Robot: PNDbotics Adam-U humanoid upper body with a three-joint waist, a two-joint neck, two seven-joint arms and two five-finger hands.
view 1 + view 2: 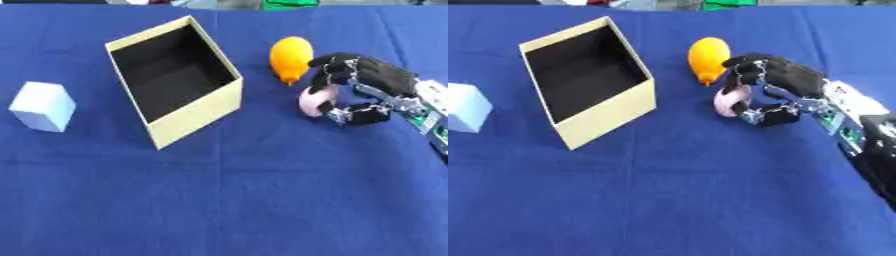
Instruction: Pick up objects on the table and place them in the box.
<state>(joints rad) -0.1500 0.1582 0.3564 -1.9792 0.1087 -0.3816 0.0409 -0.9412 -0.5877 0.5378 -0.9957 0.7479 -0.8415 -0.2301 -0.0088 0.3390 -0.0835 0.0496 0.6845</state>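
Note:
An open cream cardboard box (223, 102) with a dark inside stands on the blue table, left of centre. Right of it lies an orange rounded object (290, 56). Just below that sits a small pink object (311, 100), and my right hand (372, 82) has come in from the right with fingers and thumb curled round it. A pale blue-white cube (42, 106) rests far left. My left hand shows in neither view.
The blue cloth (219, 200) covers the whole table, with wide bare room in front of the box and the hand. My right forearm (859, 135) runs along the right edge. Green and other items lie beyond the far edge.

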